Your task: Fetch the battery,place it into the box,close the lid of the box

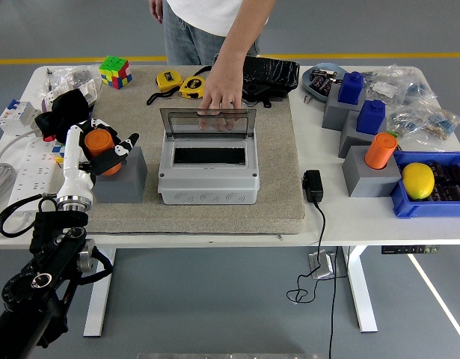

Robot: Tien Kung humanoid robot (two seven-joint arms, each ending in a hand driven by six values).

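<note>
Fingers (pixel 104 127) of your left hand (pixel 99 146) are wrapped around the orange battery (pixel 99 142), so the hand is gripping it. The battery sits upright in the hand, right at the top of the gray block (pixel 123 178), and you cannot tell if its bottom touches the block or is just above it. Your black left arm (pixel 35 277) comes up from the bottom left corner to the white wrist under the hand. To the right of your hand, a little way off on the tan mat (pixel 282 172), is the gray box (pixel 207 191). Its clear lid (pixel 207 122) stands open at the far side, and you can see the dark slot inside. A person stands across the table, and the person's hand (pixel 221 93) rests on the top edge of that lid, with the fingertips showing through it. Far to the right of your hand there is another orange battery (pixel 380 149) standing on a gray block, two blue ones (pixel 360 101) on more gray blocks, and a yellow lemon (pixel 417 180) in a blue bin (pixel 409 206). Behind your hand is a color cube (pixel 114 72), and two yellow tape measures (pixel 179 84) lie on the mat near its far edge. Your right hand does not show at all.
</note>
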